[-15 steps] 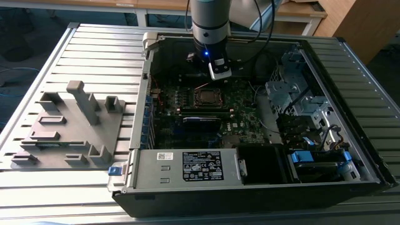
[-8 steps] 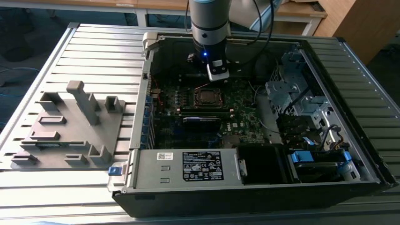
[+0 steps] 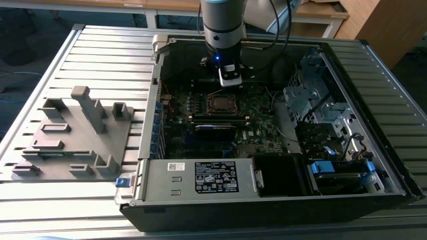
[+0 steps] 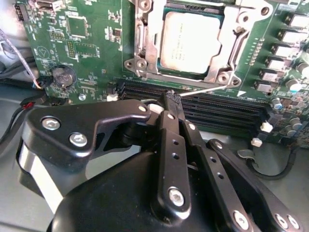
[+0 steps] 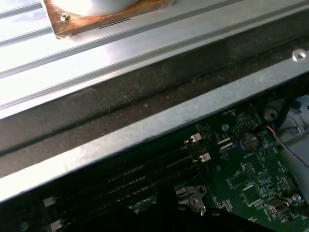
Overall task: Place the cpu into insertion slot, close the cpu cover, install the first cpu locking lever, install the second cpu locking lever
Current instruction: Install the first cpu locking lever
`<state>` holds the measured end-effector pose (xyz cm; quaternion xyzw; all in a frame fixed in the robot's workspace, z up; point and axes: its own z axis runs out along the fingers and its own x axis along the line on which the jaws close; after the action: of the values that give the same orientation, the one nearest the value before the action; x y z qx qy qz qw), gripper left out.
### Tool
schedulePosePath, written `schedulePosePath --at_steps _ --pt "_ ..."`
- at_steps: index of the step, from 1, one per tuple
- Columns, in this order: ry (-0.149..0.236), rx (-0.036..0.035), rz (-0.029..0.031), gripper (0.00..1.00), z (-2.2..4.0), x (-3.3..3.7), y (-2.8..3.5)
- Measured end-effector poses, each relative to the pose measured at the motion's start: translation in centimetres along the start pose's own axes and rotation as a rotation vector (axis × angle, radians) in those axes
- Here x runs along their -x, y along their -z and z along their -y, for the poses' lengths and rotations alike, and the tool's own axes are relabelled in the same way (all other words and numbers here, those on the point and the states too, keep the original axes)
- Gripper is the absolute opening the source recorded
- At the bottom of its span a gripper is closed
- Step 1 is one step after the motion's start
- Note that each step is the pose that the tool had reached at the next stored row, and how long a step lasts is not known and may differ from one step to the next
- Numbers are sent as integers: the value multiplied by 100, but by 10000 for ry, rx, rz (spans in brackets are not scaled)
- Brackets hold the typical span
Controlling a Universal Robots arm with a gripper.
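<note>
Down inside the open black-and-grey metal computer case [image 3: 373, 65], the arm's black two-fingered gripper [image 3: 230, 79] hangs over the green motherboard [image 4: 87, 43]. In the exterior view the socket sits at about six o'clock from it.

The small square cpu with its dull silver-grey metal top [image 4: 190, 41] lies flat in the square insertion slot with its silvery metal rim [image 4: 139, 64]. The shiny square windowed metal cpu cover [image 4: 153, 34] appears to lie down around the chip, framing it, so seating and covering look done.

The gripper's fingers [image 4: 166, 130] are drawn together. Their tips meet just beside the long black memory slots [image 4: 222, 108], at the free end of a thin silvery wire locking lever [image 4: 207, 89] that runs along the socket edge facing those slots. I judge this placement suits working the lever, since narrow closed tips can reach a thin rod where spread ones might foul the slots. Whether the rod is pinched between the tips or merely touched, I cannot tell.

At about nine o'clock from the case in the exterior view, a grey moulded plastic fixture [image 3: 73, 135] sits on the ribbed metal table [image 3: 107, 45], well apart from the work.
</note>
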<state>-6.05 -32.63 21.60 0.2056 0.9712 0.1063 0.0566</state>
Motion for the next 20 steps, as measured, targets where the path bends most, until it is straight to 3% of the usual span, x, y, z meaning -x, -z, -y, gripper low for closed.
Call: schedulePosePath --at_steps 20 --pt "-410 -23 101 11 -16 -26 -46"
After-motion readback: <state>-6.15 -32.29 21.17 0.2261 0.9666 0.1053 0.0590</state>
